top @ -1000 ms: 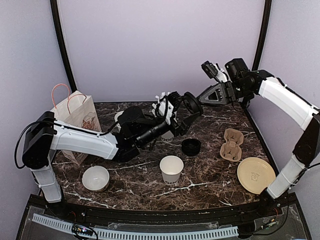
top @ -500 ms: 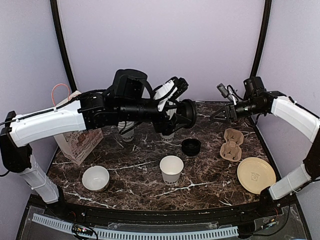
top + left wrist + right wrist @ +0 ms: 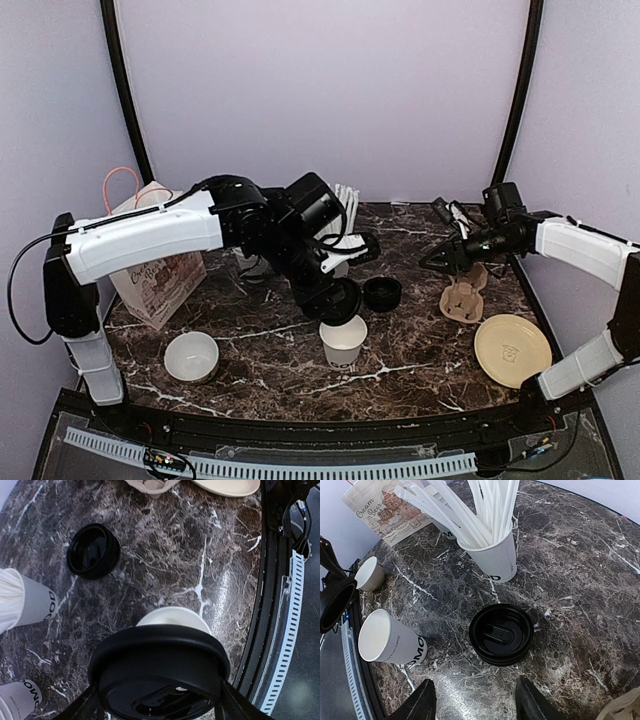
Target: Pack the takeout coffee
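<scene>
The dark marbled surface (image 3: 420, 350) carries an open white cup (image 3: 343, 340) at front middle. Black lids (image 3: 382, 292) are stacked just behind it, with a straw cup (image 3: 495, 560) beyond and a second cup (image 3: 15, 702) near that. A bowl (image 3: 191, 356) sits front left and a bag (image 3: 160, 285) stands behind it. A carrier (image 3: 462, 295) and a beige disc (image 3: 511, 349) lie on the right.

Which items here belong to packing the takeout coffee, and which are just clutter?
Job: open paper cup, black lid in the left end effector, spare black lid, second lettered cup, probably cup carrier and paper bag.
Clutter: straw cup, white bowl, beige plate.
</scene>
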Tool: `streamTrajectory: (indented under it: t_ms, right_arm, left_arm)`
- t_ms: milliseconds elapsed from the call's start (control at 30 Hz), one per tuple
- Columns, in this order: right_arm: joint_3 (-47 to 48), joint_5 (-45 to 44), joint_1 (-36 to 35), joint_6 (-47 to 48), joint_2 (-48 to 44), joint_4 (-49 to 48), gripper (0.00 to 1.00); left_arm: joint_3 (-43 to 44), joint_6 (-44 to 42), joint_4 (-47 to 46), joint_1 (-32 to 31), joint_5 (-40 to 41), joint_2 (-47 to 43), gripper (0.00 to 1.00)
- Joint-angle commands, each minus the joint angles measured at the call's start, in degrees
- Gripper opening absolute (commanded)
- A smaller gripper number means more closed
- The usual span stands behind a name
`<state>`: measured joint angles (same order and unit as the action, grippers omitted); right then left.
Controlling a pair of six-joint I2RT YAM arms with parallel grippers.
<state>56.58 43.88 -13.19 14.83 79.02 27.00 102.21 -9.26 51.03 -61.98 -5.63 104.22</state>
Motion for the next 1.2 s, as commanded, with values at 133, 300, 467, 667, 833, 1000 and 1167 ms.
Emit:
streamTrajectory:
  t_ms: [133, 300, 467, 667, 833, 1000, 1167]
  right_arm:
    - [-2.57, 1.29, -0.34, 1.53, -2.49, -3.07, 0.54]
    - [-2.59, 1.74, -0.34, 1.91, -2.17, -3.05, 0.54]
    - [-2.79, 1.83, -0.39, 2.24, -2.21, -2.99, 0.54]
    - [-3.32, 2.12, -0.43, 2.57, -1.34, -2.69, 0.54]
    - [-3.13, 2.53, -0.52, 2.64, -1.46, -2.41, 0.54]
    - [-3.3, 2.48, -0.54, 2.92, -1.49, -2.28, 0.54]
    - [-3.34, 2.34, -0.61, 3.06, -1.44, -2.27, 0.54]
  left_arm:
    - [7.72, 1.68, 11.61, -0.19, -2.9, 7.29, 0.71]
    - [8.83, 1.7, 12.12, -0.17, -1.92, 8.69, 0.71]
    - [9.31, 1.5, 12.77, -0.16, -2.39, 9.52, 0.71]
    - [10.06, 1.4, 12.68, -0.16, -2.85, 10.44, 0.71]
    - [10.63, 1.2, 12.69, -0.16, -2.9, 11.47, 0.71]
    - [11.47, 1.08, 12.89, -0.16, -3.23, 12.31, 0.71]
    - [11.79, 0.83, 12.78, -0.18, -3.75, 13.14, 0.71]
